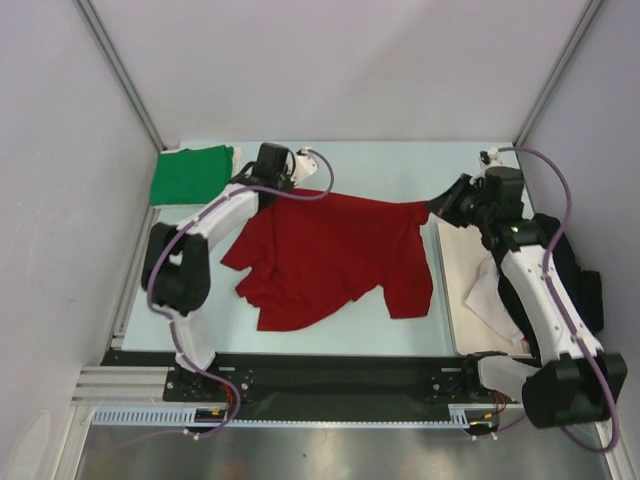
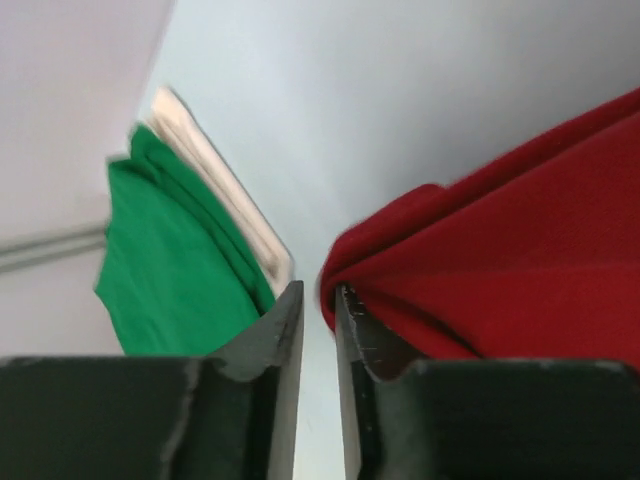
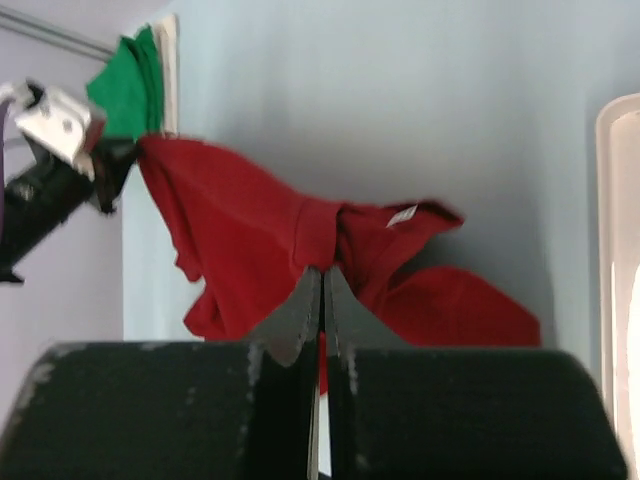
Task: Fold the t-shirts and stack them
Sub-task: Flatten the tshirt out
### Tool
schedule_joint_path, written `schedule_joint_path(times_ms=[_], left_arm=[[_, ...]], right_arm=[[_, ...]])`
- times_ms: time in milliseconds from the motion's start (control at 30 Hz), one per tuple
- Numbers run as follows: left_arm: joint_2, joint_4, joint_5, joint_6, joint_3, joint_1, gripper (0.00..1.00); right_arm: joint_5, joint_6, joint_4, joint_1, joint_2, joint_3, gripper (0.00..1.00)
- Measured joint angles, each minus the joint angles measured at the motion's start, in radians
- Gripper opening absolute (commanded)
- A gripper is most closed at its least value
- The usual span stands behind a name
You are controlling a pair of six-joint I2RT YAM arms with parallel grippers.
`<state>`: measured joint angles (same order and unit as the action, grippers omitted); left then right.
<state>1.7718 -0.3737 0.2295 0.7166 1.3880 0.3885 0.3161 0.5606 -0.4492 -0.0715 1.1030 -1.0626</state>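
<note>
Spreading step in hand: red t-shirt (image 1: pixel 330 255) lay open on worktop (image 1: pixel 400 165), far edge lifted and stretched between both arms. Right jaws were clenched on its right corner. Left jaws stood parted by narrow slit at left corner; whether cloth was pinched there could not be told. Green t-shirt (image 1: pixel 190 175) sat folded at far-left corner. Next move likely called for flattening rumpled near hem before first fold.
</note>
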Motion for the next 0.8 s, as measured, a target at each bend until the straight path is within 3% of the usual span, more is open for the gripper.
schedule_joint_path(times_ms=[33,67,133,167,200,233,300,433,600,800], left_arm=[[0.072,0.031,0.016,0.0,0.062,-0.002,0.59],[0.127,0.029,0.028,0.002,0.117,-0.003,0.62],[0.23,0.035,0.042,-0.008,0.246,-0.004,0.66],[0.259,0.04,0.041,-0.013,0.291,-0.004,0.67],[0.266,0.038,0.038,-0.021,0.306,-0.004,0.68],[0.259,0.029,0.027,-0.039,0.308,-0.003,0.8],[0.219,0.017,-0.013,-0.063,0.287,-0.001,0.81],[-0.055,-0.018,-0.158,-0.081,0.016,0.024,0.81],[-0.465,-0.13,-0.298,-0.079,-0.301,0.137,0.69],[-0.6,-0.243,-0.312,-0.067,-0.574,0.29,0.74]], right_arm=[[-0.02,0.006,0.032,-0.016,0.031,-0.001,0.0],[-0.05,0.011,0.075,-0.031,0.079,-0.004,0.0],[-0.095,0.016,0.134,-0.041,0.165,-0.013,0.12],[-0.112,0.015,0.144,-0.042,0.203,-0.026,0.2],[-0.131,0.008,0.145,-0.042,0.258,-0.053,0.39],[-0.146,0.0,0.141,-0.043,0.311,-0.088,0.46],[-0.177,-0.041,0.094,-0.043,0.417,-0.185,0.55],[-0.257,-0.111,0.011,-0.057,0.477,-0.246,0.61],[-0.358,-0.144,-0.084,-0.116,0.323,-0.094,0.59],[-0.388,-0.105,-0.175,-0.195,0.109,0.128,0.57]])
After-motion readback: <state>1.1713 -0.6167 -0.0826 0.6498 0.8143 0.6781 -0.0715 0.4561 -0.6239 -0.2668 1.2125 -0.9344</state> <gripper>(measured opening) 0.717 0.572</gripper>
